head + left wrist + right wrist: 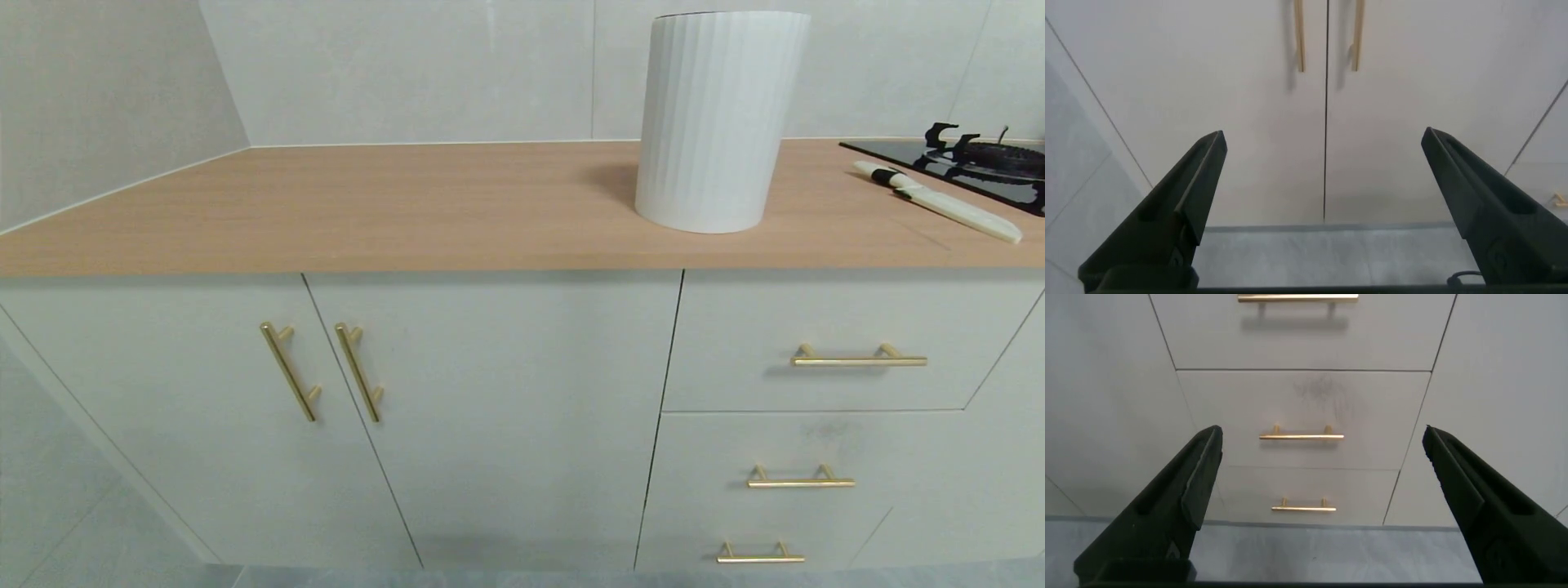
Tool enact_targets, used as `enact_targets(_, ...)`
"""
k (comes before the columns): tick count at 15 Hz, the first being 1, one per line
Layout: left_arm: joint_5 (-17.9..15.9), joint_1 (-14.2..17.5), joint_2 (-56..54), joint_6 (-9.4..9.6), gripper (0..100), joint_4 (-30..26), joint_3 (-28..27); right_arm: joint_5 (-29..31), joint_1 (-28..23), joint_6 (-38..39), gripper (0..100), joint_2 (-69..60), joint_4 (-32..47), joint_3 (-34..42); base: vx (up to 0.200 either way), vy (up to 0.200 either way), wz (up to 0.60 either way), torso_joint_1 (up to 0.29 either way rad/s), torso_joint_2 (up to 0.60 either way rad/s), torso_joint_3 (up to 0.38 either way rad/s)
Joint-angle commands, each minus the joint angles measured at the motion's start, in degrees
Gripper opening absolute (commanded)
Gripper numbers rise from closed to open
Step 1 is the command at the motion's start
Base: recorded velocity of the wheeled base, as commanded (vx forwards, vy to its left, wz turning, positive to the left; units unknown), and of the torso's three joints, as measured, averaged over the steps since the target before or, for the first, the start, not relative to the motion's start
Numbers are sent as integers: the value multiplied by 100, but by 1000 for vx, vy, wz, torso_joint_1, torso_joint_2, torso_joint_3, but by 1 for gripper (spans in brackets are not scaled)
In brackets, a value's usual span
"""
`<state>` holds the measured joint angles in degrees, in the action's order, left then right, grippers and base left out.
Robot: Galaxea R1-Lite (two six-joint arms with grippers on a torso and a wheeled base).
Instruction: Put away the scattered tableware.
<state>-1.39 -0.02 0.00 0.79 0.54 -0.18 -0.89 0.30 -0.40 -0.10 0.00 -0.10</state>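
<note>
1. The knife [939, 202] lies flat on the wooden tabletop [408, 204] at its far right. It is just beside the black hob [980, 159], and its pale blade points toward the front edge.
2. It looks light and rigid, a thin, smooth thing lying flush on the wood (possibly ceramic or sheathed, I cannot tell which). I would expect it to slip or skate if pinched carelessly, and the blade could chip if dropped.
3. The best hold is probably the thicker handle end [878, 173], behind the dark band. A pinch across its width from above should work, keeping off the tapering blade.
4. A tall white ribbed container [718, 122] stands upright on the tabletop, near the knife but apart from it, toward the middle. It is the likely place to stow the knife, though its rim is high, so the knife would have to be lifted well up and dropped in handle-up or tip-down.
5. The left gripper [1323, 137] hangs low in front of the two cabinet doors [1208, 98]. Its fingers [1184, 204] are spread wide and hold nothing.
6. The right gripper [1323, 433] is likewise spread and empty, and faces the stack of drawers [1306, 408] with brass handles.
</note>
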Motion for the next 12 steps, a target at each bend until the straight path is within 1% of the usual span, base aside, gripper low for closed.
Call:
enact_targets(1,-2,2,9,0,100,-1,1,1,5,-4,100,10,0,1,0,-200,0,17,12,2)
enact_targets(7,-2,2,9,0,100,8,1,1,5,5,100,10,0,1,0,-200,0,3,3,4)
enact_targets(12,-2,2,9,0,100,8,1,1,5,-4,100,10,0,1,0,0,0,0,0,0)
